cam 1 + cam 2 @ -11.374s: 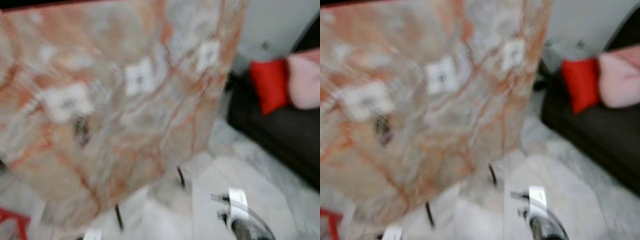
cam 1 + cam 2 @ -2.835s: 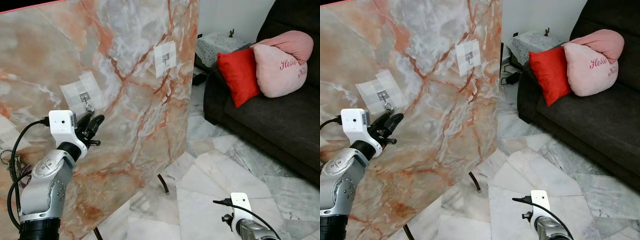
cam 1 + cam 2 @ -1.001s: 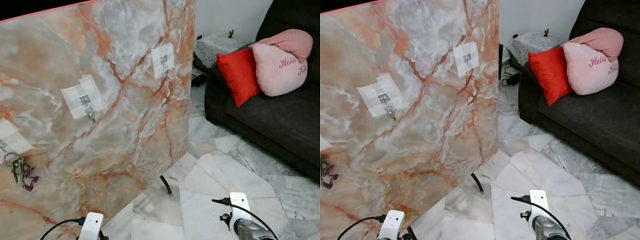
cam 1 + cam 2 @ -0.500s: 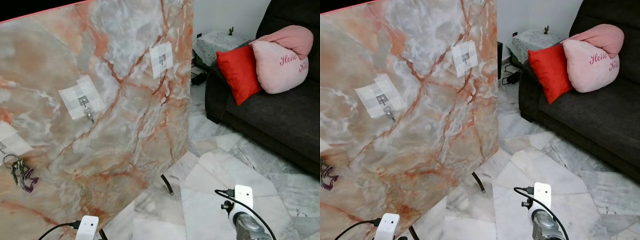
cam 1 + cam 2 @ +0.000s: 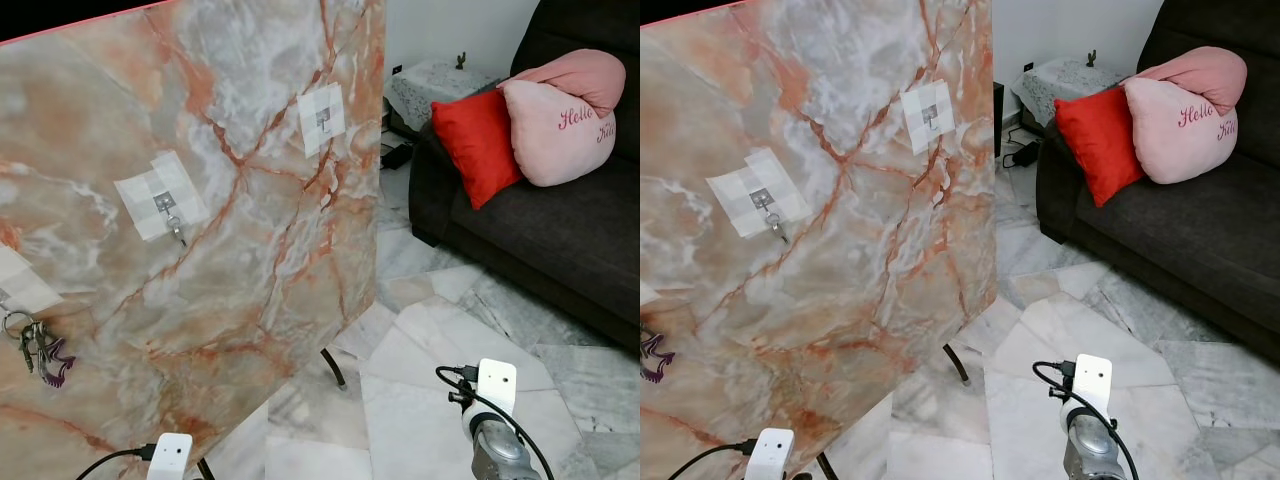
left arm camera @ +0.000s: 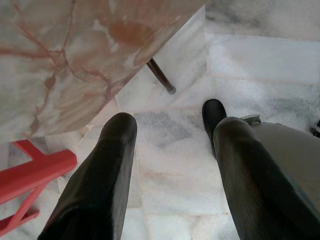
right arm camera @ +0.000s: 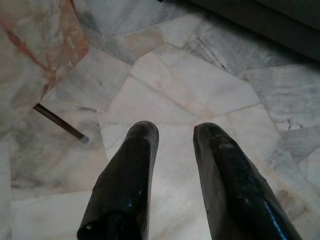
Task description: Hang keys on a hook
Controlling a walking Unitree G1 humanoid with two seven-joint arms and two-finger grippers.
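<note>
Hanging from the middle hook point(image 5: 167, 205) on the marble board point(image 5: 250, 280), a key point(image 5: 179, 236); left gripper point(image 6: 167, 150) has dropped away, both grippers' fingers apart, empty. Task looks done.

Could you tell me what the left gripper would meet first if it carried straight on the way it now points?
Most likely the pale marble-tiled floor: the left gripper hangs open and points down at bare tile, beside the thin dark leg of the orange-veined marble board. Depth is unclear.
</note>
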